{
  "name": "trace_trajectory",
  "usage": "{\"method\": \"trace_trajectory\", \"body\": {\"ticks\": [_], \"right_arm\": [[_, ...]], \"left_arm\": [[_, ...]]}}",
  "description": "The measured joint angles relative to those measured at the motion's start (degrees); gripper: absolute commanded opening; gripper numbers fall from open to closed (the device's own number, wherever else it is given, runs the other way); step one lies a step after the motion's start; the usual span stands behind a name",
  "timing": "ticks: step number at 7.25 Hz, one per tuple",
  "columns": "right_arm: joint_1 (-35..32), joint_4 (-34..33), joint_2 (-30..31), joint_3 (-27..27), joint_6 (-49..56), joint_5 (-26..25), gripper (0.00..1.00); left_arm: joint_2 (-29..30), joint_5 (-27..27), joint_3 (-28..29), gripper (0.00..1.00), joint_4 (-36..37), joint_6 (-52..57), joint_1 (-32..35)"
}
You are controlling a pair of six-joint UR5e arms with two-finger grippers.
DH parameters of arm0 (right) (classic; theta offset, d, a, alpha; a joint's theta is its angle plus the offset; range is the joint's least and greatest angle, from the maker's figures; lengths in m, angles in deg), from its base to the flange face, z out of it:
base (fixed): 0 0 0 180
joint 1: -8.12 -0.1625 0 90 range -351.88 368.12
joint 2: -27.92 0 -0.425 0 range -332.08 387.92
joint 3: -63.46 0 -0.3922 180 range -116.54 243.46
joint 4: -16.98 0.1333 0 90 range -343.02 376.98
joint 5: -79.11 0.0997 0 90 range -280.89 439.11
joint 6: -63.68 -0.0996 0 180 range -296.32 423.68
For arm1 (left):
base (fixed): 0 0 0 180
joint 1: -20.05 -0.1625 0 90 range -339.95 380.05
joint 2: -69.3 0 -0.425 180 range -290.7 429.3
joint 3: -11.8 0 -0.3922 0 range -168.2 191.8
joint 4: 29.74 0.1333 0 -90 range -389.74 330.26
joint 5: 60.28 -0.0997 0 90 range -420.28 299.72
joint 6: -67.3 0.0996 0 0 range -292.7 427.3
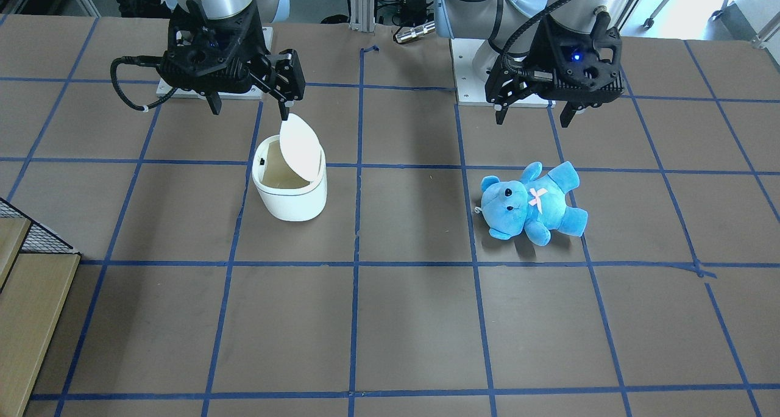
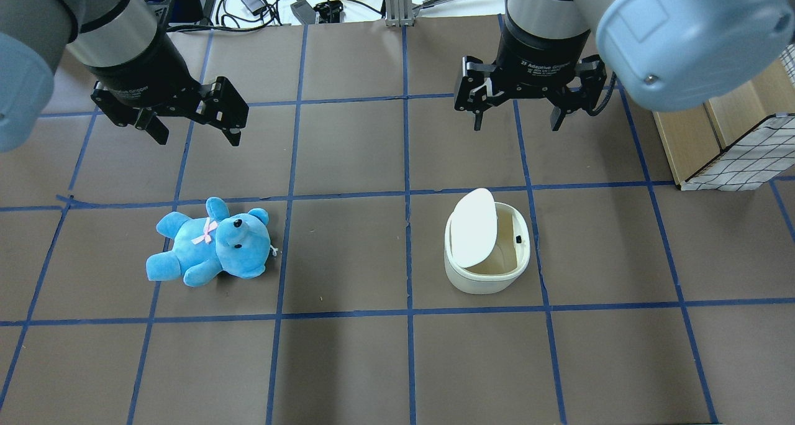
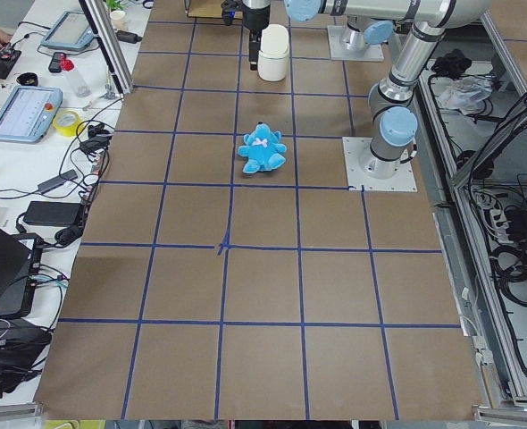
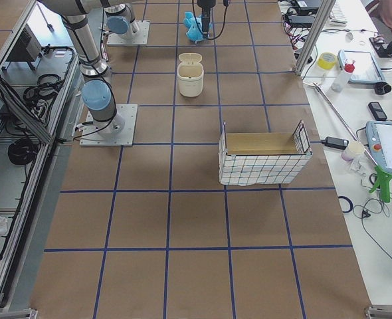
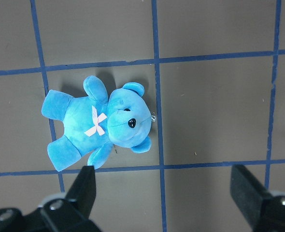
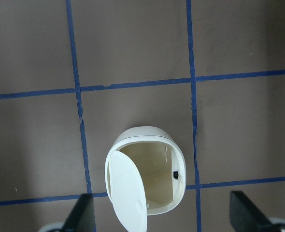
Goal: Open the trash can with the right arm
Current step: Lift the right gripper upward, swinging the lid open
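Right gripper [image 2: 515,127], fingers [image 6: 82,215] released, is hovering near the open-lidded trash can [image 2: 481,282], centre-right; left gripper [image 2: 199,140], fingers [image 5: 84,191] released, hovering near teddy [image 2: 211,248].

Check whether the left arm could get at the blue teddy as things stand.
Probably yes: the left gripper hangs open above and beside the teddy, and nothing lies between them.

Right wrist view's bottom edge crops the lid [image 6: 125,193] of the trash can [image 6: 145,134] and 2 fingers [image 6: 82,215] of the right gripper [image 6: 161,194].
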State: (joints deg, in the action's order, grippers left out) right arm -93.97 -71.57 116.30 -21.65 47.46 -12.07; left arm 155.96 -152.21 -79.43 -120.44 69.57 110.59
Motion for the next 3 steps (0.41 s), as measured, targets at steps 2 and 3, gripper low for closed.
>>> {"method": "trace_trajectory", "body": {"ticks": [2, 3], "right_arm": [[-0.03, -0.81, 0.05, 0.17, -0.02, -0.14, 1.0], [-0.08, -0.94, 0.09, 0.2, -0.08, -0.02, 1.0]], "left_arm": [[0.0, 0.0, 0.0, 1.0, 0.0, -0.02, 0.01], [0.0, 0.0, 0.0, 1.0, 0.0, -0.02, 0.0]]}}
